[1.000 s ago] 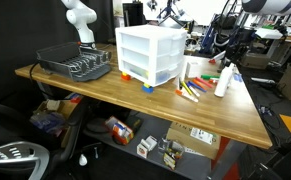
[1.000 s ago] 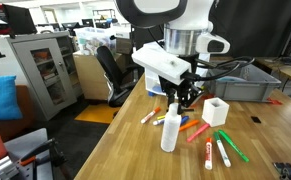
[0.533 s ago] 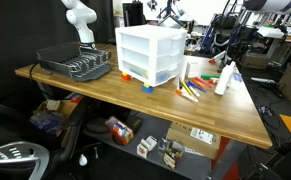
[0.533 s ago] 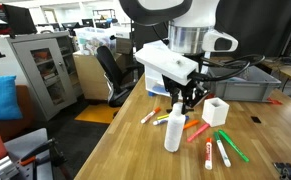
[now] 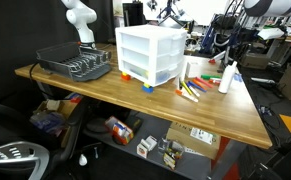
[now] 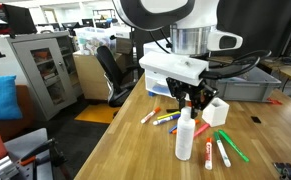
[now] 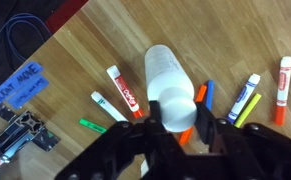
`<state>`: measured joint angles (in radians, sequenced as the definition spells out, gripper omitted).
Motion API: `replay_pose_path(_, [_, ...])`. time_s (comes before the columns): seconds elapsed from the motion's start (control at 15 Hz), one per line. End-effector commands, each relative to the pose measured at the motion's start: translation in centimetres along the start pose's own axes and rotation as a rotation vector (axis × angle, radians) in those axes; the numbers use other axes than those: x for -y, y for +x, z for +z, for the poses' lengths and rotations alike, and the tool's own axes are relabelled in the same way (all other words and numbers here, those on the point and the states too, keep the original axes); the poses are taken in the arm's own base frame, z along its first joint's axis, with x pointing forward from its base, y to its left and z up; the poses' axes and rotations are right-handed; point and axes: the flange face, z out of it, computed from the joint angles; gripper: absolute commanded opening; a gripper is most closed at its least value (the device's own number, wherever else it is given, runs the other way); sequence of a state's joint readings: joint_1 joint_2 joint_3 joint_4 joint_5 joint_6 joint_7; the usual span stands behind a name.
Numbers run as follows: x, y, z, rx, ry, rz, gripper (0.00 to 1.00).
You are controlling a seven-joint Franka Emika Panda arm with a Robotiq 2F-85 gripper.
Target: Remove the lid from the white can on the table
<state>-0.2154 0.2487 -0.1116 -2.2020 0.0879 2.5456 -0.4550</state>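
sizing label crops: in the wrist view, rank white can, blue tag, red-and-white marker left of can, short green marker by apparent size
1. white can, though nearest the camera
2. blue tag
3. red-and-white marker, about the tag's length but thinner
4. green marker

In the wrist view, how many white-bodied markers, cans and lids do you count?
White-bodied markers: 4
Can: 1
Lid, on the can between the fingers: 1
Total: 6
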Motion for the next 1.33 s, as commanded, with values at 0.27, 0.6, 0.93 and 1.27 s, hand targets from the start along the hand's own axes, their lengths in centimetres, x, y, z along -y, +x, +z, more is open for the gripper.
replay_pose_path(0.27, [1.0, 0.2, -0.4, -0.059, 0.020, -0.032, 0.14])
replay_pose_path(0.6, [0.7, -0.1, -0.3, -0.071, 0.071, 0.006, 0.14])
replay_pose_path(0.93, [1.5, -1.7, -2.0, -0.024, 0.076, -0.032, 0.14])
replay_pose_path(1.27, [1.4, -2.7, -3.4, -0.028, 0.098, 0.010, 0.14])
